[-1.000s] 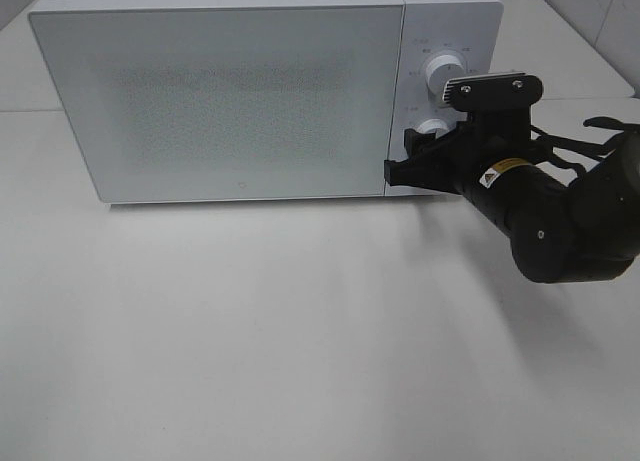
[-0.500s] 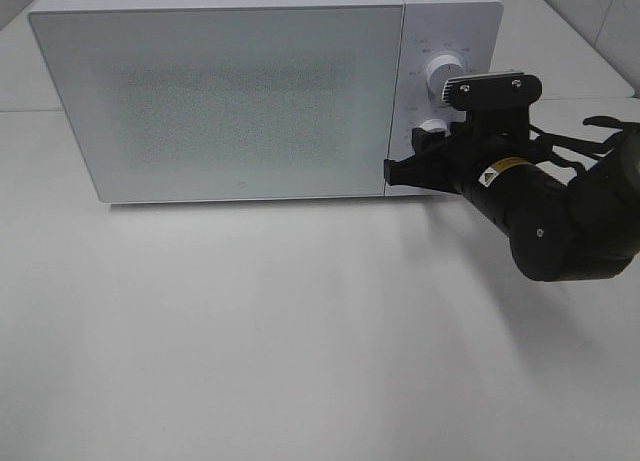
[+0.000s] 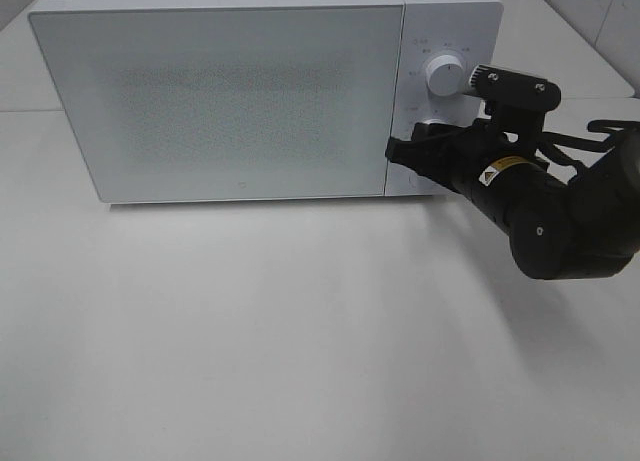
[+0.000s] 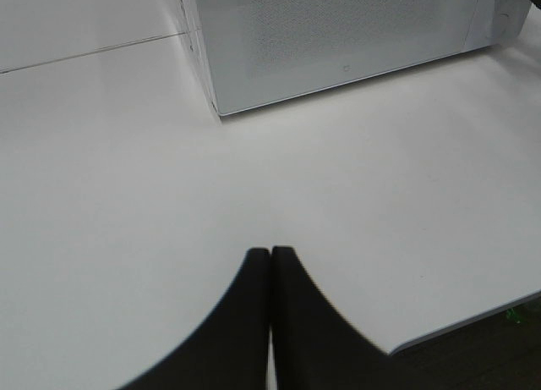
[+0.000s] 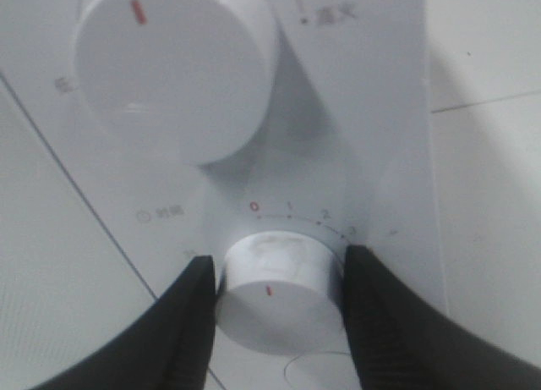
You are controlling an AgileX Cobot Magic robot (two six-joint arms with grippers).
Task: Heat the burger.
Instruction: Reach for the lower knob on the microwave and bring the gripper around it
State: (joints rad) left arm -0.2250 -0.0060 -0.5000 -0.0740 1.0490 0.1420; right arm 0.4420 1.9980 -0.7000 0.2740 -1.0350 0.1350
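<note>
The burger is out of view. The white microwave (image 3: pixel 230 101) stands at the back of the table with its door closed. My right gripper (image 3: pixel 405 151) is at the control panel, below the upper knob (image 3: pixel 445 74). In the right wrist view its two fingers (image 5: pixel 182 322) press on either side of the lower white knob (image 5: pixel 279 293), under the upper knob (image 5: pixel 173 64), so the right gripper (image 5: pixel 279 314) is shut on the lower knob. My left gripper (image 4: pixel 270 259) is shut and empty, hovering over the bare table in front of the microwave (image 4: pixel 338 35).
The white table (image 3: pixel 300 331) stretches in front of the microwave. Its near edge (image 4: pixel 456 331) shows in the left wrist view. The black right arm (image 3: pixel 570 221) reaches in from the right side.
The right gripper's jaws have closed on the lower knob and the wrist has rolled, carrying its camera mount to the right. The lower knob is now covered in the high view.
</note>
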